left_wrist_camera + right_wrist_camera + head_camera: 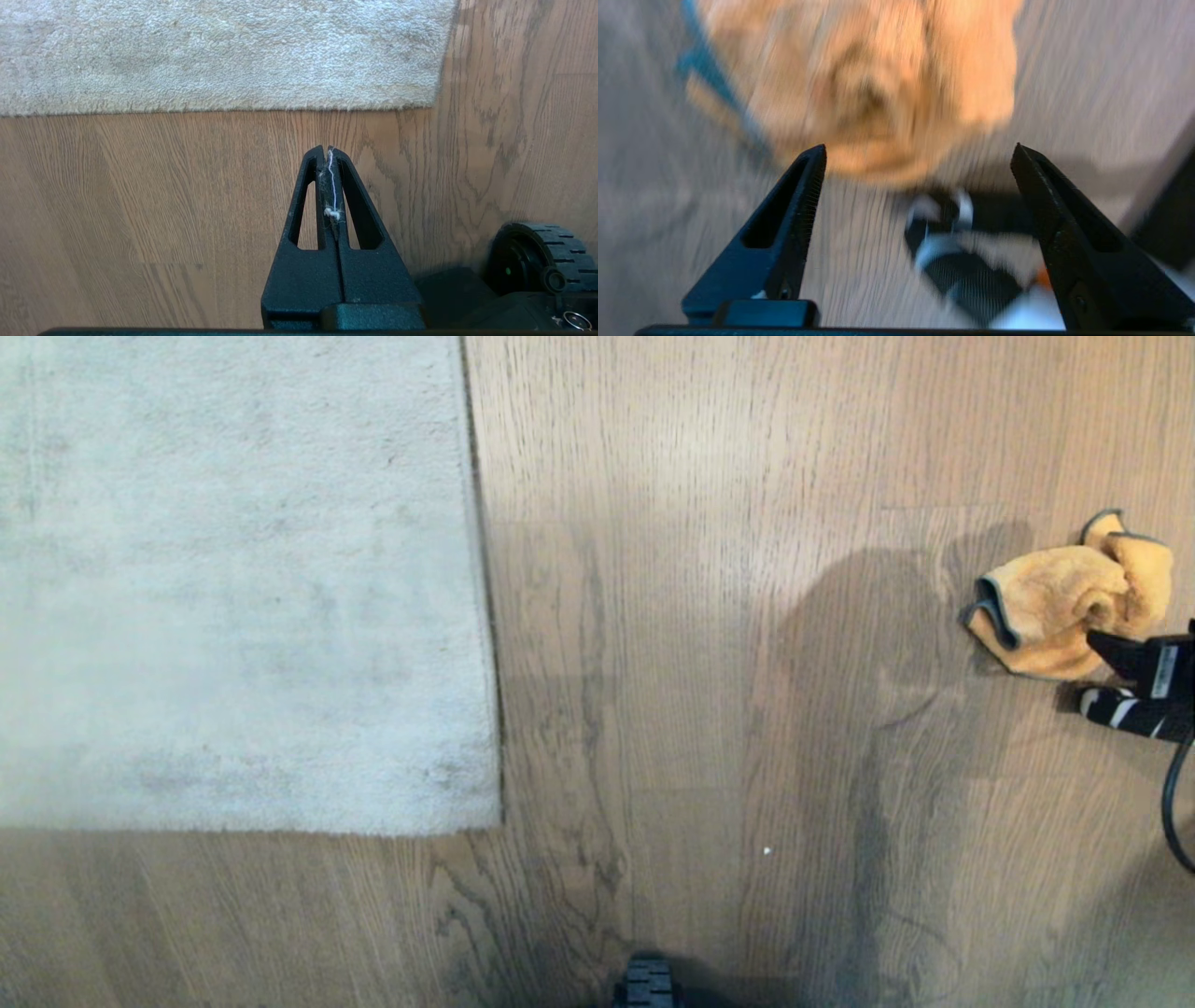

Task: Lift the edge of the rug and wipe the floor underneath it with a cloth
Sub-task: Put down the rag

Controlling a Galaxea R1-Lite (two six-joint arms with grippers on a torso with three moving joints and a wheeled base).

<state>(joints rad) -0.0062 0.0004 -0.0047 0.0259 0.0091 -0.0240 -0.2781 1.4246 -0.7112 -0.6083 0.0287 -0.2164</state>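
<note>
I see the rug point(233, 579) lying flat at the left of my head view, its corner point(490, 817) square on the floor point(672, 616), its right border running straight up the picture. Nothing of it is lifted.

The cloth point(1069, 607) sits crumpled on the planks at the far right, well apart from the rug. It is orange with a dark hem.

My right gripper point(1116, 677) comes in from the right border of the head view, reaching leftward, low over the floor. One finger point(1120, 653) overlaps the cloth's near side; a separate black thing with white stripes lies just beside the cloth on bare wood. In the right wrist view the two fingers point(794, 219) stand spread wide with floor between them, and the cloth point(868, 79) lies just past their tips, not between them. That view is smeared, so I cannot tell whether a tip touches the cloth. A black cable point(1172, 803) loops down from the arm.

My left gripper point(328, 151) is out of the head view. Its wrist view shows the fingers pressed together, pinching nothing but a few stray threads, pointing toward the rug's near border point(210, 108) over bare floor. A wheel point(537, 256) of my base sits beside it.
</note>
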